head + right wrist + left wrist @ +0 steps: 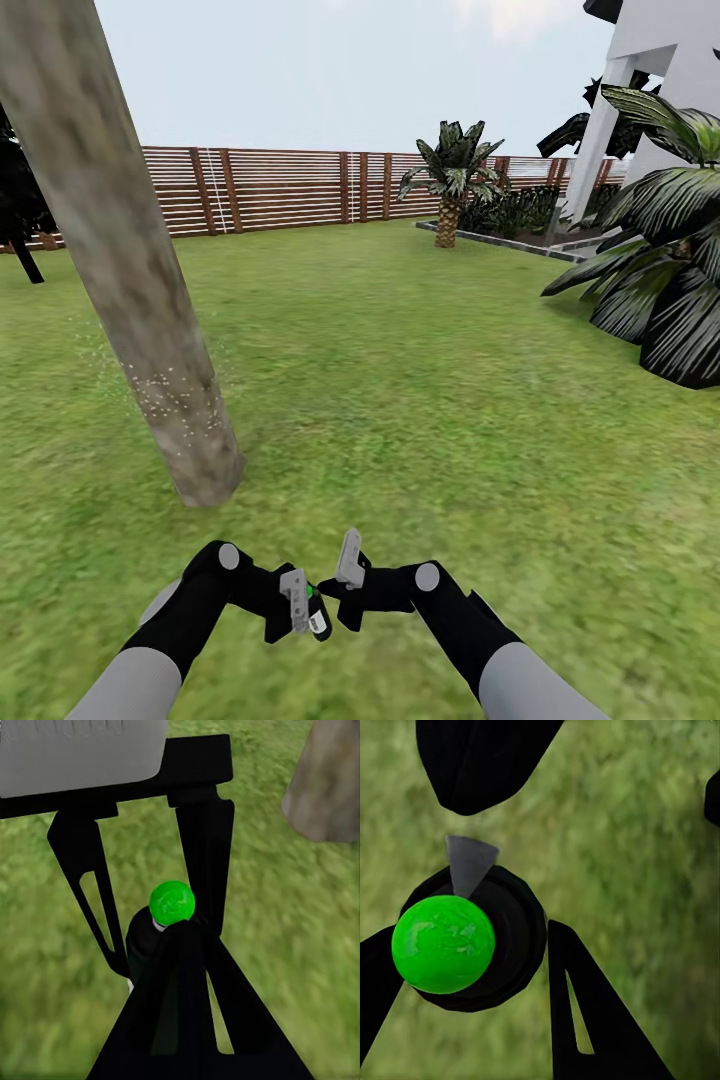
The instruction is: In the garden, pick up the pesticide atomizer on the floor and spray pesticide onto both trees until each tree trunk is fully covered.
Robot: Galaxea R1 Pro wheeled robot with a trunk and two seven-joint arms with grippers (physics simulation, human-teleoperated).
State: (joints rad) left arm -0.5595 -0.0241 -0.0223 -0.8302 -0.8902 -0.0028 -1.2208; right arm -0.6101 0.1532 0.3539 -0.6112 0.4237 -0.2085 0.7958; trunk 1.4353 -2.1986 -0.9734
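The head view shows a thick mottled tree trunk leaning across the left of the lawn, with pale specks scattered over its lower part. Beyond stand the slatted fence, a small palm and a white house corner.

Low in that view the two arms meet. The left gripper has its jaws closed on the pesticide atomizer, a dark bottle with a green cap, held above the grass.

The left wrist view shows the atomizer from above: a round black body, a bright green ball top and a grey cone nozzle.

The right gripper sits just beside the bottle; its jaws seem closed, though the right wrist view is crowded. No label or writing can be read.
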